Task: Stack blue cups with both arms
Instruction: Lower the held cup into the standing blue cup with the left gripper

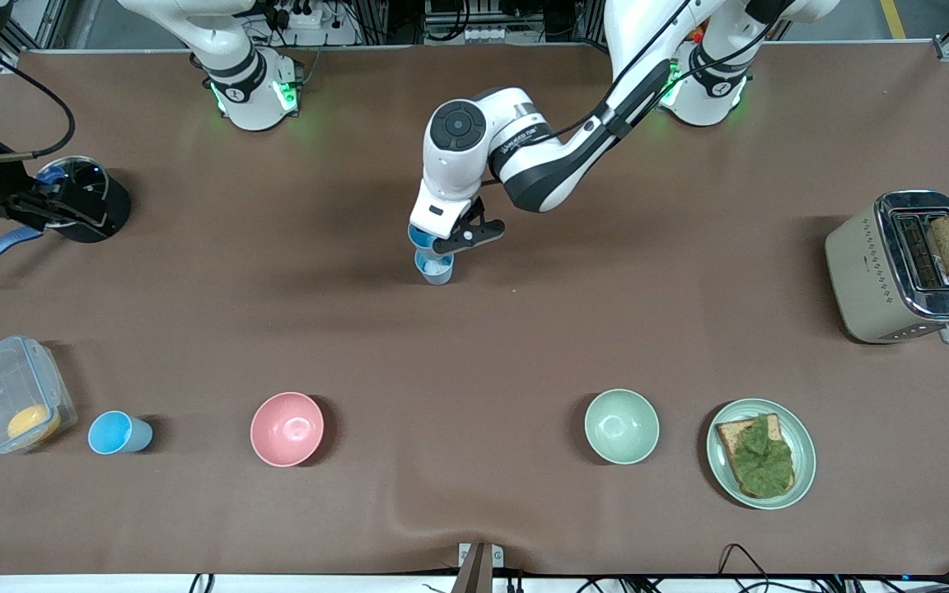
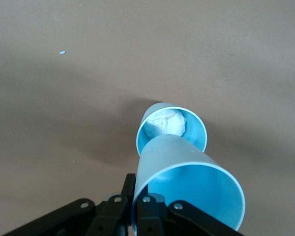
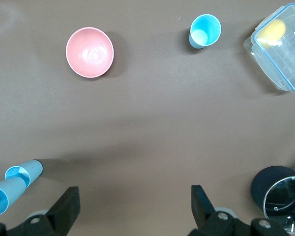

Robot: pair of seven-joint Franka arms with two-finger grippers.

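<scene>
Right now the left gripper (image 1: 441, 240) is clamped on the wall of a blue cup (image 2: 187, 184), holding it tilted just above a second blue cup (image 2: 171, 129) standing mid-table, its base about at that rim. I'd say the nesting step is in hand; the next move calls for squaring the held cup over the standing one's mouth, lowering it in, then letting go. The right gripper (image 3: 132, 206) waits with its fingers spread wide, up over the table's right-arm end. A third blue cup (image 1: 119, 433) stands beside the pink bowl (image 1: 287, 428), toward that same end.
</scene>
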